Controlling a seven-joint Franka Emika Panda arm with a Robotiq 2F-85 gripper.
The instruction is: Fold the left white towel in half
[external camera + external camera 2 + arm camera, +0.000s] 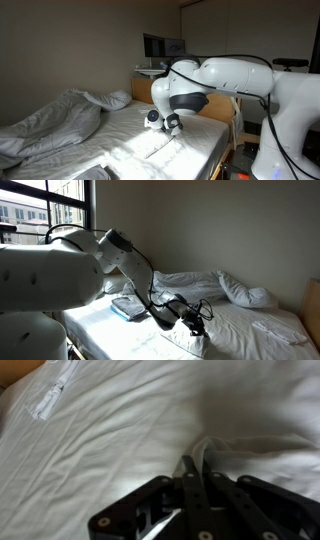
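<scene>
My gripper (198, 460) is shut, its two black fingers pressed together on a raised fold of thin white cloth, the left white towel (245, 450). In an exterior view the gripper (172, 124) hangs low over the sunlit towel (158, 146) lying flat on the bed. Seen from the opposite side, the gripper (194, 326) sits just above the mattress near the front edge. How much of the towel is lifted is hidden behind the fingers.
A rumpled grey-white duvet (55, 125) (195, 285) is heaped across the bed, with a pillow (250, 295) behind it. Another white cloth (280, 330) lies further along the bed.
</scene>
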